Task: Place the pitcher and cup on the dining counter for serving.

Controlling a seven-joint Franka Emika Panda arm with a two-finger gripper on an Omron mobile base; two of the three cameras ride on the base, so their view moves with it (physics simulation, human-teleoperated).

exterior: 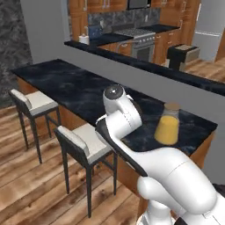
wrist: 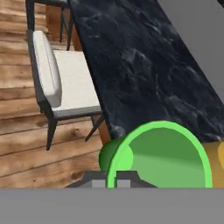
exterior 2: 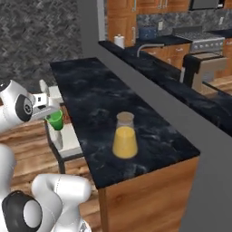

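Observation:
The clear glass pitcher (exterior: 168, 125) (exterior 2: 124, 137) of orange liquid, with its tan cork lid, stands upright on the dark marbled dining counter (exterior: 66, 83) (exterior 2: 90, 90) near its near end. My gripper (exterior 2: 53, 114) is shut on the rim of the small green cup (exterior 2: 56, 120), holding it in the air off the counter's front edge, above the bare floor. In the hand view the cup (wrist: 162, 157) looms large with its mouth toward the camera, the counter (wrist: 140, 57) stretches behind it, and a sliver of the orange pitcher (wrist: 217, 162) shows at the right edge.
Two white-cushioned stools (exterior: 37, 103) (exterior: 83, 143) stand along the counter's front; the nearest stool (exterior 2: 68, 140) (wrist: 65, 78) is further along the counter than the cup. A raised grey ledge (exterior 2: 149, 86) backs the counter. Beyond it lies the kitchen with a stove (exterior: 139, 37).

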